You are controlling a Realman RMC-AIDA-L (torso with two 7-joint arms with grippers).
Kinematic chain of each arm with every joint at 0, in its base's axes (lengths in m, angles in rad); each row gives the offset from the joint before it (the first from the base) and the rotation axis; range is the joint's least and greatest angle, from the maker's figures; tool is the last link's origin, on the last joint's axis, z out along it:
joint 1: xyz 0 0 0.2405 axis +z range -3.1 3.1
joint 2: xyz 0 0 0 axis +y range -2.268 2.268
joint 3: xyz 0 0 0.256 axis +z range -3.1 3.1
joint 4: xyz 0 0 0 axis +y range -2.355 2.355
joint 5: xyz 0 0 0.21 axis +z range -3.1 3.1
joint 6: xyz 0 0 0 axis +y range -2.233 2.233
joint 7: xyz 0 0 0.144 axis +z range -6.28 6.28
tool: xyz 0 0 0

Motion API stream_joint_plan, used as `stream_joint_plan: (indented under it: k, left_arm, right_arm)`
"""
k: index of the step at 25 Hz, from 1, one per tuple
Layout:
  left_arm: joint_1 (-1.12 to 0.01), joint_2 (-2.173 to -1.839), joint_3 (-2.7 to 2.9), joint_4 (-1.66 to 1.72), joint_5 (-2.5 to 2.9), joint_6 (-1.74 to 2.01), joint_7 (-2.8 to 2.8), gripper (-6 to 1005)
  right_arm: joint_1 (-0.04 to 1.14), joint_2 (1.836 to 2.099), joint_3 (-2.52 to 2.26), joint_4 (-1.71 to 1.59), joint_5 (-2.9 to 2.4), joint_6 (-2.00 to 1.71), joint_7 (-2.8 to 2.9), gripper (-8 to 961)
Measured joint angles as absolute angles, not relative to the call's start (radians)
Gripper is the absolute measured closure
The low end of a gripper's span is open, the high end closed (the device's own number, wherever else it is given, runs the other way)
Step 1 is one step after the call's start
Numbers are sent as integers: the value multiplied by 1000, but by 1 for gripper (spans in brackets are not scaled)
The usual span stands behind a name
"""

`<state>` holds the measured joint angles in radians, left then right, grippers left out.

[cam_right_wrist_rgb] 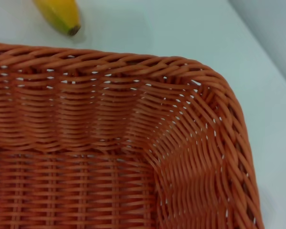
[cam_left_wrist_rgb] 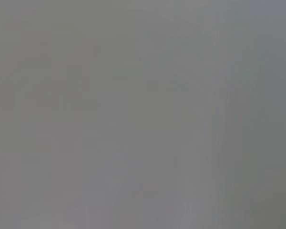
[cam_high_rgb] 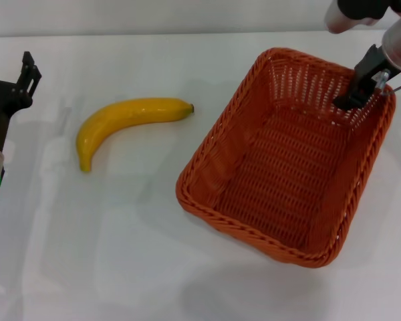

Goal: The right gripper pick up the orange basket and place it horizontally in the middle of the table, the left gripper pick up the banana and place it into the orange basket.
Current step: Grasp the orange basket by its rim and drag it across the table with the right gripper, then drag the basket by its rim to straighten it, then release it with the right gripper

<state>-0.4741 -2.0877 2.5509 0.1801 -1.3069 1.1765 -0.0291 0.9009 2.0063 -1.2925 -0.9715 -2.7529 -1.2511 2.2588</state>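
Observation:
The orange basket sits skewed on the right half of the white table. My right gripper is at its far right rim, one black finger inside the wall and one outside, closing on the rim. The right wrist view looks into a basket corner, with the banana's tip beyond the rim. The yellow banana lies on the table left of the basket. My left gripper hovers at the far left edge, apart from the banana, open and empty. The left wrist view shows only flat grey.
Bare white tabletop surrounds the banana and the basket's near side. The table's far edge meets a pale wall behind. No other objects are in view.

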Motion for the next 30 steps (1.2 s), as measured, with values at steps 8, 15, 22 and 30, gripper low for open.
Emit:
stream_joint_plan:
  k: [8,15,22,30]
  left_arm:
    - [-477,-2088,2551,180,-1307,1176,-29,166]
    - [-479,-2088,2551,179,-1307,1175,-29,166]
    - [-483,-2087,2551,180,-1307,1174,-29,166]
    - [-496,-2085,2551,181,-1307,1162,-29,166]
  right_arm:
    - [881,2003,-1278,-1012,-2748,-1254,2259,584]
    - [896,1995,-1210,-1011,-2749,-1309,2258,608]
    - [920,1985,-1134,-1016,-2746,-1419,2260,652]
    - [951,1964,-995,-992,-2744,-1536,2261,705]
